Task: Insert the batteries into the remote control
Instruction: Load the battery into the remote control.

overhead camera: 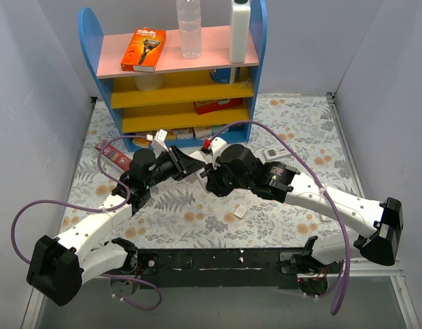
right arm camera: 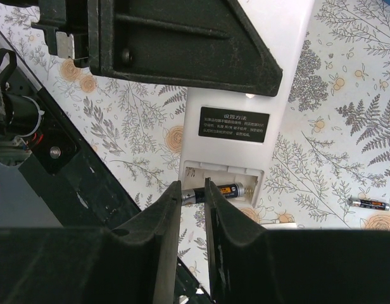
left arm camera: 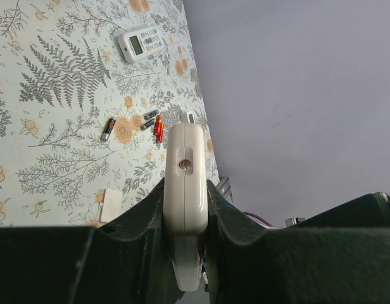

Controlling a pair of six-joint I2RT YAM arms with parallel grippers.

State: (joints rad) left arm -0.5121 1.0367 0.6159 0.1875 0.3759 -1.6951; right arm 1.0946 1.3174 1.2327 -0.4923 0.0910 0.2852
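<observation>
Where the two arms meet over the middle of the flowered table [overhead camera: 303, 127], the top view shows the left gripper [overhead camera: 185, 164] and the right gripper [overhead camera: 209, 177] nose to nose. What they hold is mostly hidden by their dark bodies. A small white piece [overhead camera: 241, 211] lies on the cloth just in front of them, a white remote [overhead camera: 274, 153] with a pale screen lies to the right, and a shelf unit [overhead camera: 114, 92] stands behind. In the left wrist view, the remote control [left arm camera: 185, 161] is seen edge-on as a slim, plain white slab with rounded corners. It is clamped between that gripper's two fingers and lifted clear of the table. Below it lie three loose batteries [left arm camera: 149, 119] close together: two are dark with silvery ends and one is red. In the right wrist view, the remote's white back faces the camera and bears a black label [right arm camera: 233, 124] with white characters. Under the label is an open compartment [right arm camera: 249, 174], near the remote's lower end. A battery [right arm camera: 228, 190], dark with a gold band, lies crosswise in that compartment. The right gripper's narrow fingers are slightly apart at its left end. The left gripper's fingers grip the remote's upper part. One more loose battery lies on the table off to the right.
</observation>
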